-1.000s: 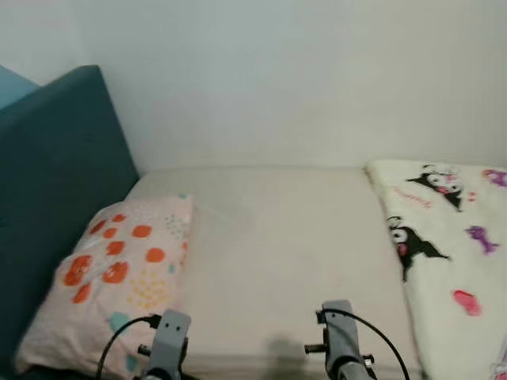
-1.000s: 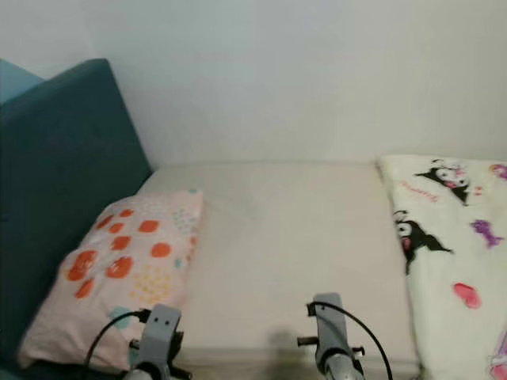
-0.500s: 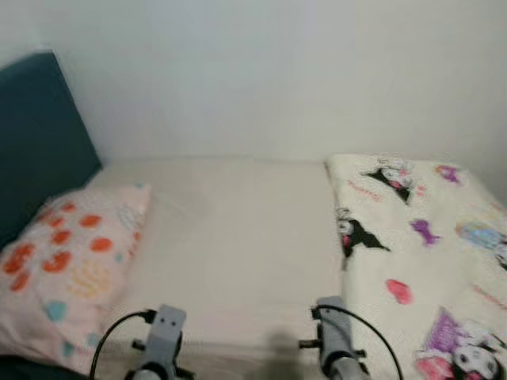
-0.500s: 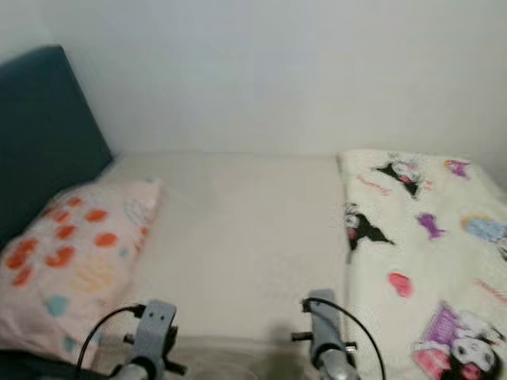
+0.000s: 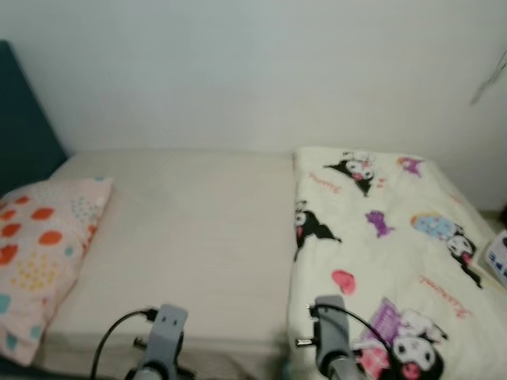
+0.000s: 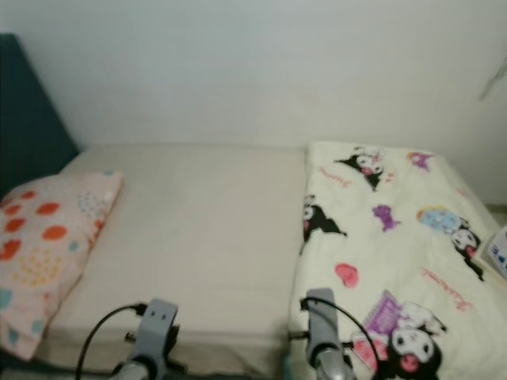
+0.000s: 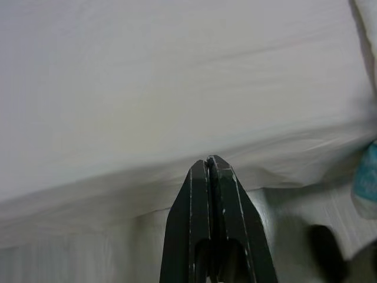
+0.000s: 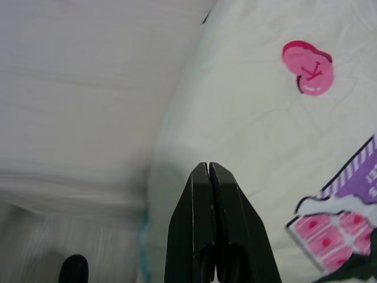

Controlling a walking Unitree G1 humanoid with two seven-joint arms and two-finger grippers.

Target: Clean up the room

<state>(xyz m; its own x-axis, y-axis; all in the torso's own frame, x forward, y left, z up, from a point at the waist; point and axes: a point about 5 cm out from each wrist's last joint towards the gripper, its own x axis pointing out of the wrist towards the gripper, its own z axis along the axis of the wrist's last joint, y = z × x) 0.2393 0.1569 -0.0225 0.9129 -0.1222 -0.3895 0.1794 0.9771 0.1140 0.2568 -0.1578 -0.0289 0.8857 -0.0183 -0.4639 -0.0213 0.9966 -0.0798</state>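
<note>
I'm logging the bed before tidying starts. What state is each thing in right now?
Cream cartoon-print blanket: spread flat over the bed's right part.
Pink pillow with orange dots: lying at the left end, by the headboard.
Beige mattress sheet: bare in the middle.
Left hand: shut, holding nothing.
Right hand: shut, above the blanket's edge.

You see one bed (image 5: 190, 237) with a bare cream sheet, set against one plain wall (image 5: 253, 71). On it lie one pillow (image 5: 40, 253) with orange spots and one cream blanket (image 5: 380, 261) printed with cartoon figures. One dark blue headboard (image 5: 24, 134) stands at the bed's left end. At the right edge you can count one small white and blue thing (image 5: 497, 257), possibly a box; it is cut off. Two grippers: the left gripper (image 7: 212, 171) and the right gripper (image 8: 209, 174), each with its jaws pressed together. Each silver wrist carries one black cable (image 5: 119, 332).
</note>
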